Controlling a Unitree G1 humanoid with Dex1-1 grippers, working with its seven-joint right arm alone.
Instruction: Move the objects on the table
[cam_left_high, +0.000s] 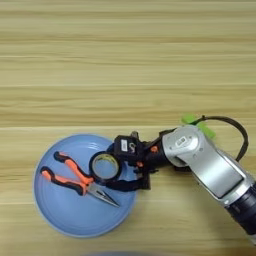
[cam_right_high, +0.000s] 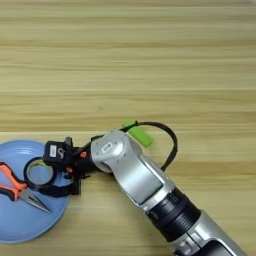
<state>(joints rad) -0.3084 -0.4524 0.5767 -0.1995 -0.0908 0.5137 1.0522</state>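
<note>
While the silver forearm (cam_right_high: 145, 185) reaches in from the lower right, its claw (cam_left_high: 120, 170) sits over the right side of a blue plate (cam_left_high: 60, 210) near the front edge of the desk (cam_left_high: 125, 60). One black finger (cam_left_high: 127, 186) runs along the near side of a roll of tape (cam_left_high: 105, 166), a dark ring with a yellowish inner core, and the claw body sits against the roll's right side. It looks closed around the roll, though the far finger is hidden, so the grip is a judgement. The roll rests on the plate or just above it; I cannot tell which. Just left of it, on the plate, lie the needle-nose pliers (cam_left_high: 75, 181), orange-and-black handles spread toward the left, the steel tip pointing right and toward the near rim, close beside the roll. The roll should be light and stiff, easy to pinch across its wall. The pliers are heavier and hard, with a slick tip; the rubbery handles near the pivot look the best hold. Behind the wrist, a green block (cam_left_high: 197, 125) shows partly, beside a black cable (cam_left_high: 239, 131). Beyond that only bare planks show.
</note>
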